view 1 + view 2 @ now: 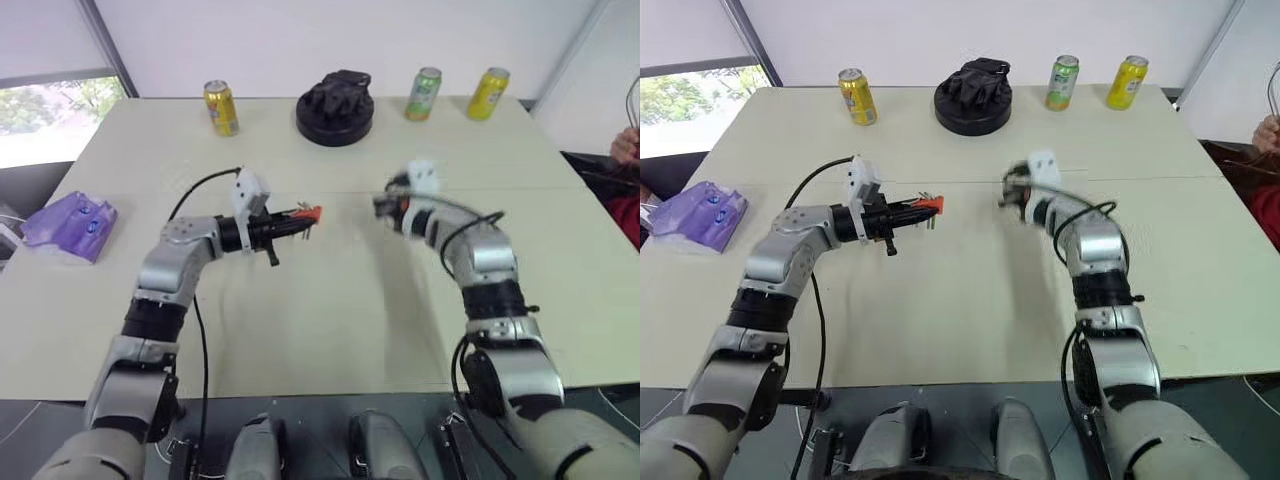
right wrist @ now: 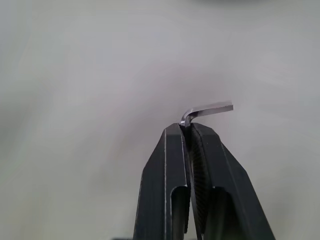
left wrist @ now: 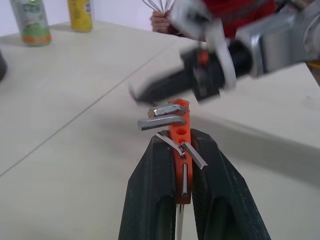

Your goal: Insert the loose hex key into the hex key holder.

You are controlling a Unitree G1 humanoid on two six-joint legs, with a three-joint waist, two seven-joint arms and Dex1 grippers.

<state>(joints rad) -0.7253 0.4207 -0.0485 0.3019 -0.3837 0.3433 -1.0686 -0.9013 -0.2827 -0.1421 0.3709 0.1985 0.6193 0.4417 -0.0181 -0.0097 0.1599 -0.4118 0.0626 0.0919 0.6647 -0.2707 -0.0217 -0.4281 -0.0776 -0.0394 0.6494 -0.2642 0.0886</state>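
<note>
One thin grey L-shaped loose hex key (image 2: 206, 111) pinched in right tool (image 2: 189, 128); left tool (image 3: 182, 145) clamps orange hex key holder (image 3: 180, 135).

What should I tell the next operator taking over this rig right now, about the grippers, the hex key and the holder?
Left gripper: shut on the orange holder, held above the table with its keys sticking out.
Right gripper: shut on the loose hex key, pinched by its long leg so the short bent end pokes out past the fingertips.
Done: both parts are picked up and the two grippers face each other over the middle of the table, still apart.
Left: bring the key to an empty slot in the holder, push it in, let go.
</note>
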